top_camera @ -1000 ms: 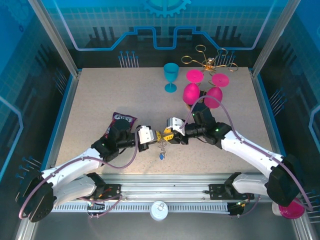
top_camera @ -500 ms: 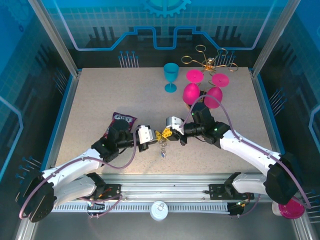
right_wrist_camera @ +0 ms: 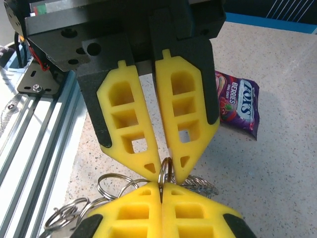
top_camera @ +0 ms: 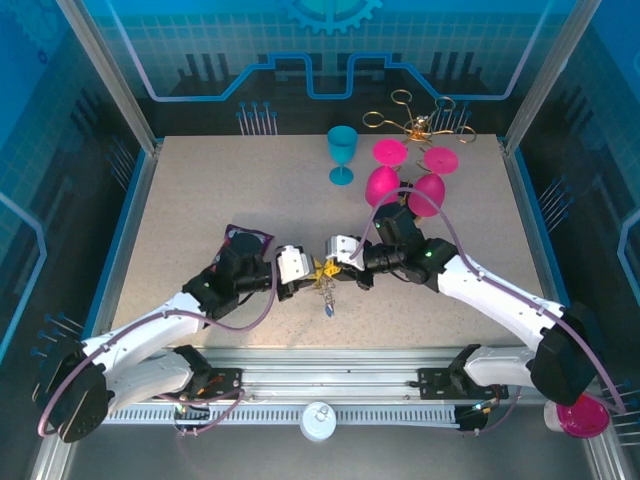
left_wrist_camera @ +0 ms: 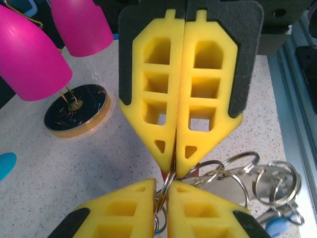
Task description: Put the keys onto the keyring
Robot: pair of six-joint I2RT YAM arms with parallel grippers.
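The keyring [right_wrist_camera: 165,167], a silver split ring standing on edge, is pinched from both sides well above the table. My left gripper [left_wrist_camera: 167,187] is shut on it with only the ring's thickness between its yellow fingers. My right gripper [right_wrist_camera: 161,187] is shut tight on the same ring. The two meet tip to tip at mid-table, the left gripper [top_camera: 306,275] against the right gripper [top_camera: 334,263]. More silver rings [left_wrist_camera: 233,173] hang linked to it. A key with a blue head [top_camera: 328,312] dangles below and lies by the rings [left_wrist_camera: 275,226]. The other keys are hidden.
A purple FOX'S sweet packet [right_wrist_camera: 238,103] lies behind my left arm [top_camera: 245,238]. Two pink goblets [top_camera: 382,185] [top_camera: 428,192] hang upside down just beyond my right arm. A teal goblet [top_camera: 342,150] and a gold wire rack [top_camera: 420,122] stand at the back. The aluminium rail [right_wrist_camera: 25,139] runs along the near edge.
The right gripper has shut on the ring, and both grippers still meet tip to tip. The left jaws have eased very slightly. The hanging keys moved a little.
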